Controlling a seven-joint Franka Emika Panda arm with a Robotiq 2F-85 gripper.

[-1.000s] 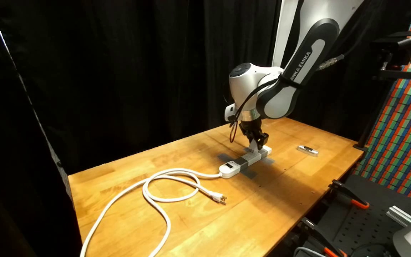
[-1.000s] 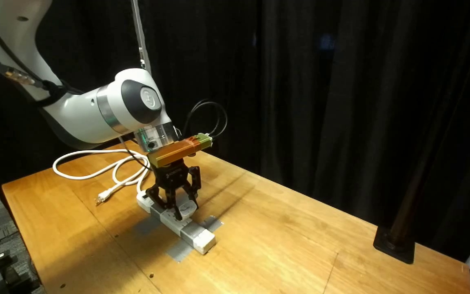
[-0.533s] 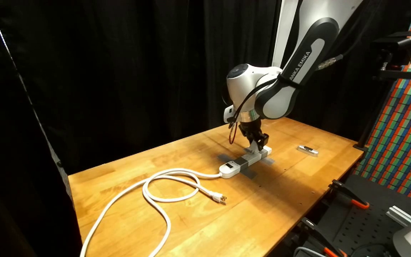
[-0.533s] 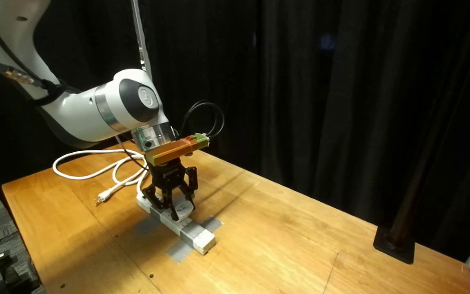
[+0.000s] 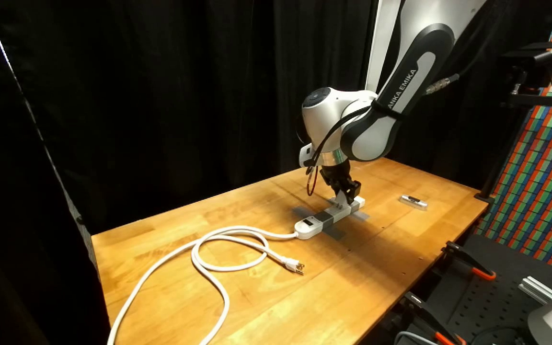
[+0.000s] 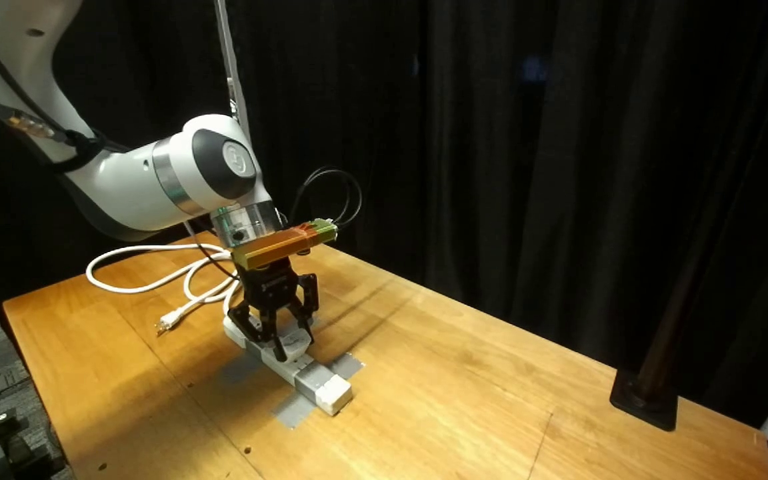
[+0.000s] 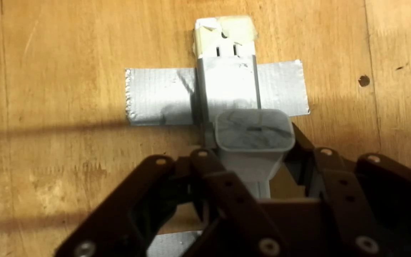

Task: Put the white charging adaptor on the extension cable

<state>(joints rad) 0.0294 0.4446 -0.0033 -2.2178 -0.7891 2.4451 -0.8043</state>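
The white charging adaptor (image 7: 255, 132) sits between the fingertips of my gripper (image 7: 257, 142) in the wrist view. The gripper is shut on it. The adaptor (image 6: 296, 343) also shows in an exterior view, between the fingertips (image 6: 295, 351), right over the middle of the extension cable (image 6: 334, 393). In an exterior view the adaptor (image 5: 341, 198) is partly hidden by the black fingers (image 5: 350, 195). The extension cable (image 5: 307, 228) is a white power strip taped to the table. Its free end (image 7: 226, 46) shows slots in the wrist view. Whether the adaptor's prongs touch the strip I cannot tell.
Grey tape (image 7: 159, 96) crosses the strip. The white cord (image 5: 223, 287) loops over the table (image 5: 161, 249) and ends in a plug (image 5: 293, 265). A small silver and dark object (image 5: 413, 201) lies beyond the strip. A black post base (image 6: 644, 400) stands at the table's edge.
My gripper, with the adaptor in it, has shifted slightly along the strip toward the cord end. The strip and cord have not moved.
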